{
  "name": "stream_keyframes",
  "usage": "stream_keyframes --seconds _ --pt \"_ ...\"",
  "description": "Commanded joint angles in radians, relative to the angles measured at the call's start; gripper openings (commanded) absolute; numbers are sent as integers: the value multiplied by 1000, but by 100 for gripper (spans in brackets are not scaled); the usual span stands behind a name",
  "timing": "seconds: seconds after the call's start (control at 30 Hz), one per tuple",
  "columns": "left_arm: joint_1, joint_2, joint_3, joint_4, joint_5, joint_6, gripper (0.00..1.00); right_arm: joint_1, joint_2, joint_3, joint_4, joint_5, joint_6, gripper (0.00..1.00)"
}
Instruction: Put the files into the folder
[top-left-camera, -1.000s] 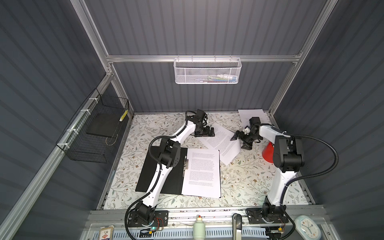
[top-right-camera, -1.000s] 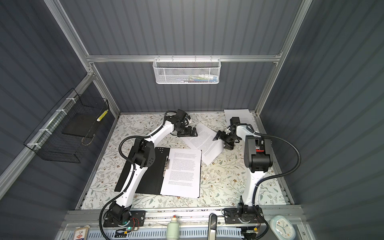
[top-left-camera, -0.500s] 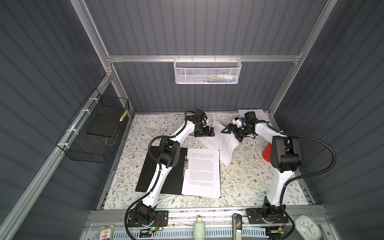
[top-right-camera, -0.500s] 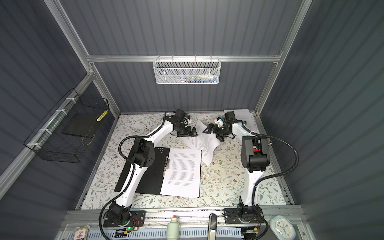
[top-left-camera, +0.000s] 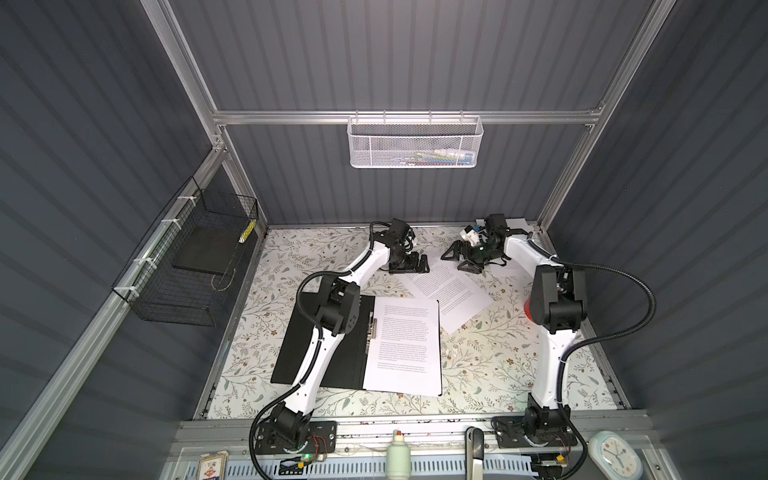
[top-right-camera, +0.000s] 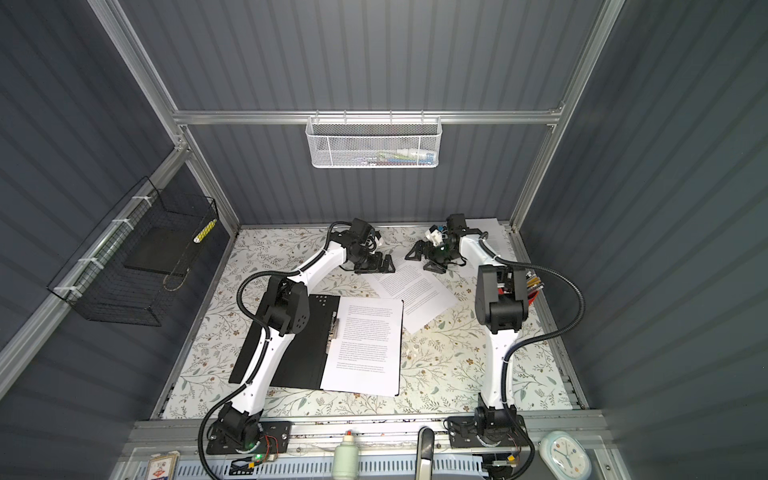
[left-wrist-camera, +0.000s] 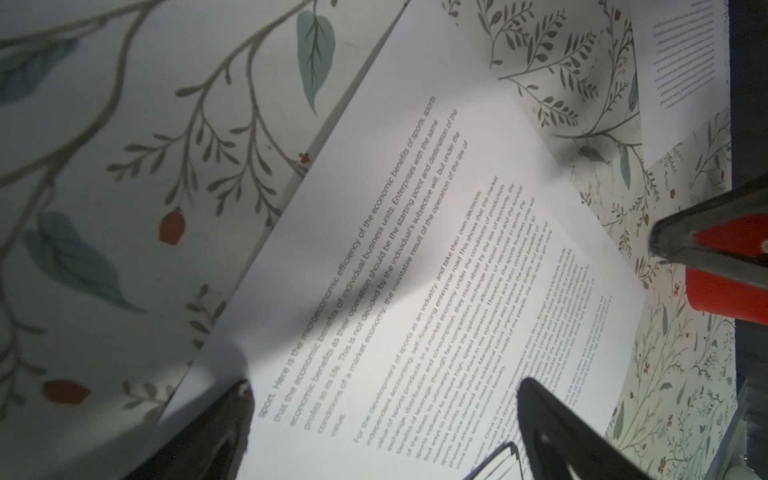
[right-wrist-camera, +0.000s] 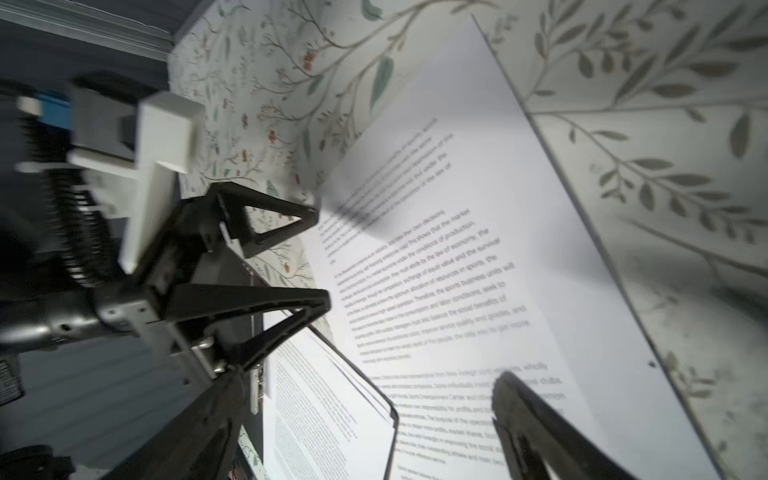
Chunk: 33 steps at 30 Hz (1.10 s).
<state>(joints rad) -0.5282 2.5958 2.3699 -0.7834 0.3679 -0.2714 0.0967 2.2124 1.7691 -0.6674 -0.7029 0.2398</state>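
I read the folder (top-left-camera: 353, 365) as lying open on the table (top-left-camera: 478, 365), black inside up, on the left arm's side in both top views; one printed sheet (top-left-camera: 405, 345) lies flat on its right half, beside the metal spine clip (top-left-camera: 372, 328); a loose sheet (top-left-camera: 449, 291) lies askew on the table just beyond, its near part overlapped by the folder's corner; a third sheet (top-right-camera: 492, 232) lies in the far right corner. The left gripper (top-left-camera: 423, 264) sits low at the loose sheet's far left end, jaws spread wide and holding nothing. The right gripper (top-left-camera: 452, 262) faces it from the sheet's far edge, jaws likewise apart and empty; I cannot tell whether either gripper's fingertips (left-wrist-camera: 237, 399) touch the paper.
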Motion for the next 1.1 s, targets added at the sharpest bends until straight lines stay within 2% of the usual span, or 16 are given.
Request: stream_keyframes --seconds 0.0,0.13,0.3,0.43,0.6,0.8,1.07 --pt "2 67 -58 -97 -9 12 100 6 -5 13 -49 131 -12 97" --pt "2 89 -7 -147 -80 41 100 -1 8 39 -79 295 41 99" --pt "2 97 5 -173 -135 61 100 -18 97 155 -214 395 82 99" --pt "4 83 -17 -188 -216 77 100 -26 47 69 -175 474 108 99" --pt "4 85 12 -218 -281 116 100 -37 46 32 -187 432 104 99" --pt "4 95 25 -206 -264 115 100 -16 5 -56 -142 326 131 99" --pt "-12 79 9 -183 -221 111 100 46 -9 -117 -189 326 121 99"
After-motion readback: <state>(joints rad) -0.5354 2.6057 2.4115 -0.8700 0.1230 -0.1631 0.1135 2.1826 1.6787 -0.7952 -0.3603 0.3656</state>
